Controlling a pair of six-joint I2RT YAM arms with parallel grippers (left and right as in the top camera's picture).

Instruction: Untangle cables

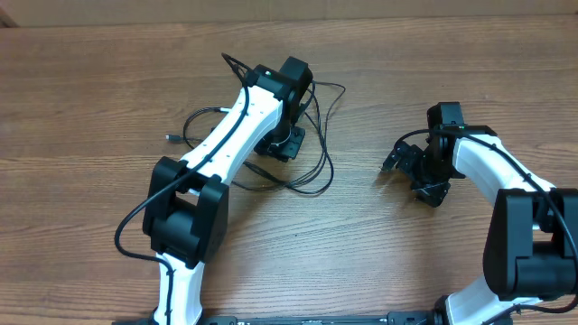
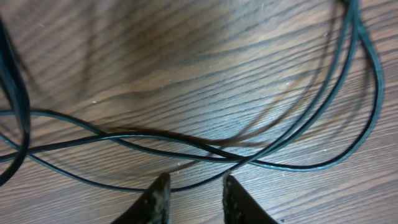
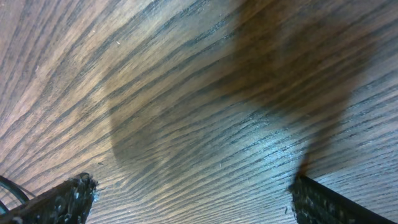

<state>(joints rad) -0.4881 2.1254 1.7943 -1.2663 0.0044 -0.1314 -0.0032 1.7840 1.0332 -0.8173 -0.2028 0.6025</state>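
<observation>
Cables (image 2: pixel 298 167) lie in loose black loops on the wooden table (image 1: pixel 90 90), left of the middle, spread around and beneath the left gripper (image 2: pixel 196 186), with one small plug tip (image 1: pixel 170 137) out at their left edge. The left gripper hangs low over them, its fingers parted by a narrow gap and gripping nothing, while one strand runs across just ahead of the fingertips. Well apart to the right, the right gripper (image 3: pixel 194 186) has its jaws spread wide above bare wood, holding nothing.
</observation>
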